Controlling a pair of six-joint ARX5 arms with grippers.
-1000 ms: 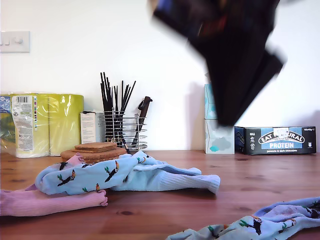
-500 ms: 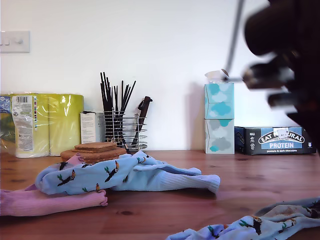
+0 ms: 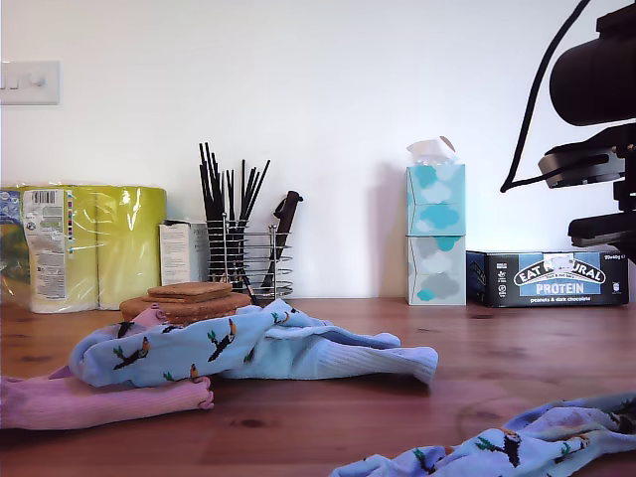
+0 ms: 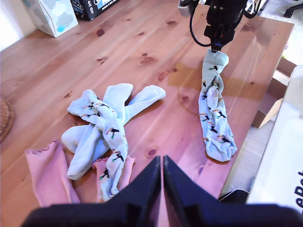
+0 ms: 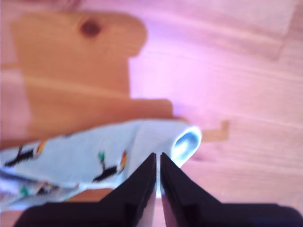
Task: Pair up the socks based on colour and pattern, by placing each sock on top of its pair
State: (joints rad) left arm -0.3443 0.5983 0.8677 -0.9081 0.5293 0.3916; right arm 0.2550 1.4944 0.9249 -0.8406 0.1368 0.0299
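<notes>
1. On a pine table (image 4: 142, 28), a lone toucan sock (image 4: 214, 111) lies stretched out, well apart from the heap (image 4: 102, 127) where a second toucan sock (image 4: 112, 135) is draped across two plain blue socks (image 4: 87, 142), with pink socks (image 4: 47, 172) beneath them.

2. Knit and limp, the socks look light and soft; they should fold and trail when lifted, and a pinch at the cuff or toe end seems the surest hold.

3. My second gripper (image 5: 157, 163) hovers with its jaws drawn together to a thin slit, nothing between them as far as its blurred wrist view shows. The lone sock's open cuff (image 5: 187, 142) lies just beyond the fingertips, apart from them. Seen from the first wrist view, that arm (image 4: 222, 19) stands directly over the cuff end.

4. My first gripper (image 4: 162, 165) rides high, jaws closed to a hairline gap and empty, above the table near the heap.

5. From the exterior view, the heap (image 3: 248, 348) sits left of centre, the lone sock (image 3: 517, 442) at the lower right, an arm (image 3: 596, 119) at the right edge.

6. Behind stand a utensil rack (image 3: 243, 258), stacked tissue boxes (image 3: 435, 234), a protein bar box (image 3: 556, 278) and paper rolls (image 3: 94, 243).
</notes>
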